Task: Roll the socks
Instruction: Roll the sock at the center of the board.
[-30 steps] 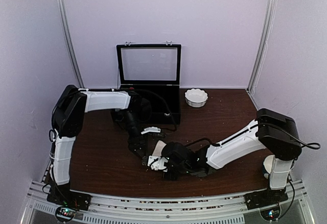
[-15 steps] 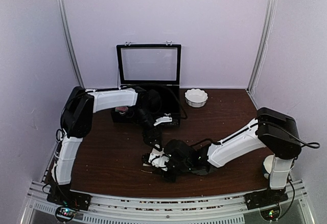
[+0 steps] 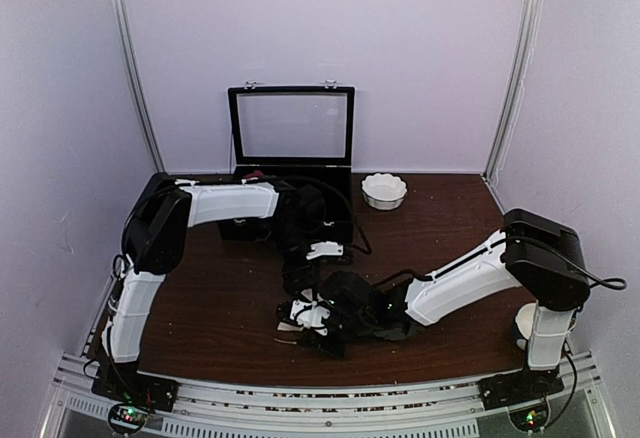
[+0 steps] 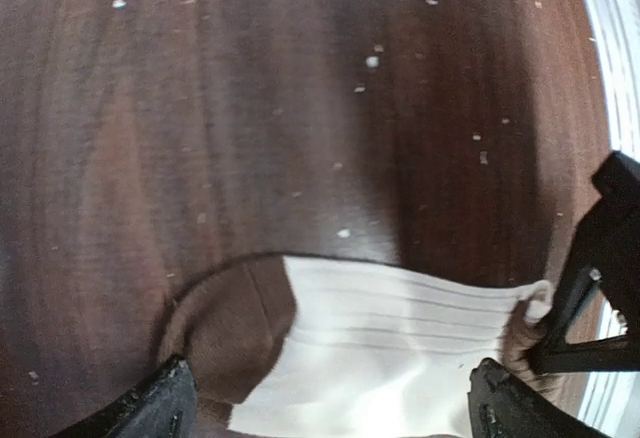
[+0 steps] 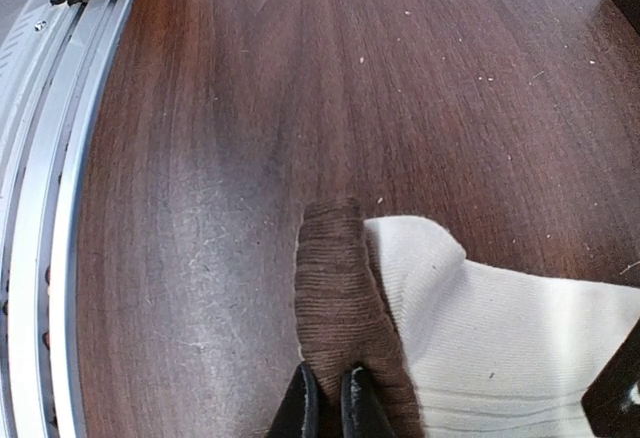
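Note:
A cream ribbed sock (image 4: 400, 338) with a brown end (image 5: 340, 288) lies flat on the dark wooden table (image 3: 200, 298), close to its front edge. Whether the fabric is one sock or two I cannot tell. My right gripper (image 5: 327, 403) is shut on the brown fold, pinching it between its black fingertips. My left gripper (image 4: 335, 408) hangs just above the sock, open wide, with one fingertip (image 4: 170, 403) by the brown patch and the other at the far side. In the top view both grippers meet over the sock (image 3: 298, 316), which they mostly hide.
A black case (image 3: 320, 213) with its glass lid (image 3: 290, 123) raised stands at the back, and a white fluted bowl (image 3: 384, 190) sits to its right. The metal rail (image 5: 40, 208) of the table's front edge runs close to the sock.
My left arm has swung right and toward the front, bringing its open gripper down over the sock beside the right gripper. The right gripper stays shut on the brown fold.

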Robot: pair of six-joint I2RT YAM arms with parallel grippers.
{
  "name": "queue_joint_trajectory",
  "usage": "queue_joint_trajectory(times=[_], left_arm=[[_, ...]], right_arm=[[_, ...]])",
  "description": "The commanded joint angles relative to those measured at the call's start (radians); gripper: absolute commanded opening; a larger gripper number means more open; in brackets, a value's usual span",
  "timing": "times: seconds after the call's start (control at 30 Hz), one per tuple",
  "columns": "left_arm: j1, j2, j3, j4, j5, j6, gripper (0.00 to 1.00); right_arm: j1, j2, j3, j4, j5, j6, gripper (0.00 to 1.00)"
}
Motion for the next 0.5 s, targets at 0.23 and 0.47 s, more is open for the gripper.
queue_joint_trajectory(times=[0.23, 0.47], left_arm=[[0.031, 0.098, 0.191, 0.074, -0.108, -0.069, 0.98], [0.044, 0.061, 0.182, 0.063, -0.073, -0.065, 0.98]], right_arm=[[-0.004, 0.047, -0.069, -0.224, -0.11, 0.149, 0.0], [-0.065, 0.081, -0.098, -0.151, -0.29, 0.31, 0.0]])
